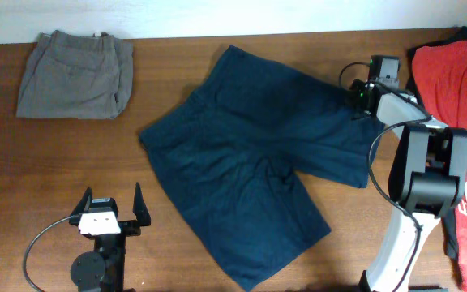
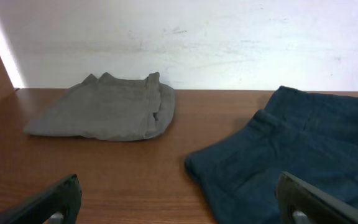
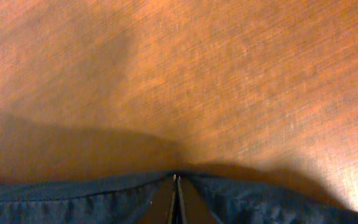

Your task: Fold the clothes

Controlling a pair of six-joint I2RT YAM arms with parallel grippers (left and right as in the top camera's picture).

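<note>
From above, the folded grey-olive shorts (image 1: pixel 75 75) lie at the far left corner of the brown tabletop (image 1: pixel 47 170). The left wrist view shows them side-on as a low flat stack against a white wall (image 2: pixel 197 37), which the overhead picture shows only as a thin strip. The left claw (image 1: pixel 110 207) sits near the front edge with its fingers spread wide and nothing between them. It is well apart from both pairs of shorts, and its own camera shows just the two dark fingertips at the bottom corners. The navy shorts (image 1: pixel 250 162) lie spread across the middle of the tabletop, waist toward the far left, one leg toward the front and the other reaching right. Only the overhead view shows this whole outline; the left wrist camera catches just the waist end. At the far corner of the right-reaching leg, the right claw (image 1: pixel 362 96) is closed. Its wrist view alone shows the fingers pinched together on the stitched edge of the navy cloth, with bare wood beyond. The red T-shirt (image 1: pixel 460 97) with white lettering lies at the right edge, partly behind the right arm, and shows only from above. Counted: two pairs of shorts, one T-shirt, two claws.
</note>
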